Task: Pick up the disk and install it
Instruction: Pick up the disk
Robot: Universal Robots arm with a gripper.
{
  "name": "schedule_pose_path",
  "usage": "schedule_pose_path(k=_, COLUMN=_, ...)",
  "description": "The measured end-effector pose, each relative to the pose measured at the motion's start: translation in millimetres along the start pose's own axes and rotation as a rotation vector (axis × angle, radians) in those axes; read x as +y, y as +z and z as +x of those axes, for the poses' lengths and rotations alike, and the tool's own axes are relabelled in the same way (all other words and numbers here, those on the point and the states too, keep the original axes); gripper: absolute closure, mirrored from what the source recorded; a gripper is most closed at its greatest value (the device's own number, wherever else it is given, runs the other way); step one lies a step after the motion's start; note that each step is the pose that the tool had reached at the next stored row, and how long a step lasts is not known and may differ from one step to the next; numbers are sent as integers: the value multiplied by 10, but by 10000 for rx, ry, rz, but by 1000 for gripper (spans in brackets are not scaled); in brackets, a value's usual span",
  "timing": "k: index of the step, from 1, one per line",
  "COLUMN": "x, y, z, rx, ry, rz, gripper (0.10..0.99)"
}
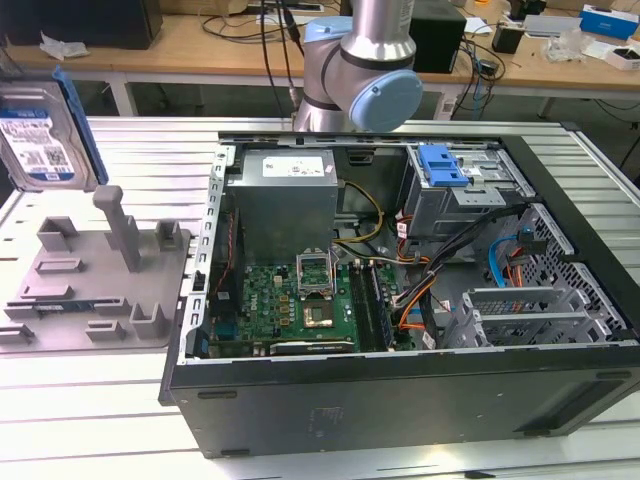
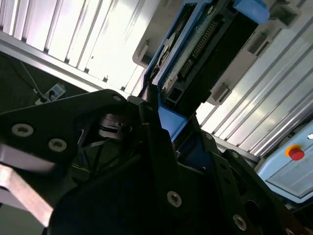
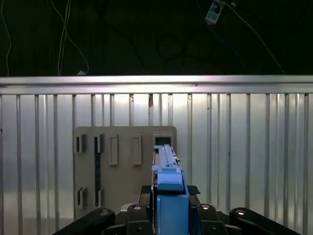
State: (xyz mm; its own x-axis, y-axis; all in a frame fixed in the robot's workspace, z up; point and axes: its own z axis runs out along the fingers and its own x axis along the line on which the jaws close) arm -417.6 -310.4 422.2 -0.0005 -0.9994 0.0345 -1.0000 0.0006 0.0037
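Exterior view: one disk [image 1: 38,140], one grey fixture [image 1: 90,295], one computer case [image 1: 400,395]

The disk [image 1: 45,135] is standing upright on its edge, showing its silver face and a white-and-blue label [image 1: 35,150] with barcodes. A blue bracket [image 3: 168,183] is framing its sides. It is sitting between the jaws, which are pressing on the bracket's near end. The rest is reaching out past them, turning its circuit-board side [image 2: 195,44] to the second wrist view.
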Motion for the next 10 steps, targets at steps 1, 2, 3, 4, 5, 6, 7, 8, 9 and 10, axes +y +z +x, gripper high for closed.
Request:
schedule_pose_path(k=1, x=0, y=-45, z=2, rx=-1, ry=0, rz=0, gripper=718)
schedule_pose_path(k=2, x=0, y=-107, z=5, rx=0, ry=0, rz=-1, gripper=718)
schedule_pose_path(k=3, x=0, y=-156, z=8, rx=0, ry=0, rz=0, gripper=718)
schedule_pose_path(k=4, x=1, y=-208, z=10, rx=0, ry=0, rz=0, gripper=718)
schedule_pose_path(k=5, x=1, y=-250, z=12, rx=0, ry=0, rz=0, gripper=718)
schedule_pose_path(k=6, x=1, y=-296, z=13, rx=-1, ry=0, rz=1, gripper=718)
schedule_pose_path(k=7, x=1, y=-343, z=15, rx=0, ry=0, rz=0, gripper=718)
schedule_pose_path(k=8, x=1, y=-384, z=17, rx=0, ry=0, rz=0, gripper=718)
schedule_pose_path(k=9, x=2, y=-429, z=19, rx=0, ry=0, rz=0, gripper=718)
schedule_pose_path(k=10, x=2, y=-511, z=22, rx=-1, ry=0, rz=0, gripper=718)
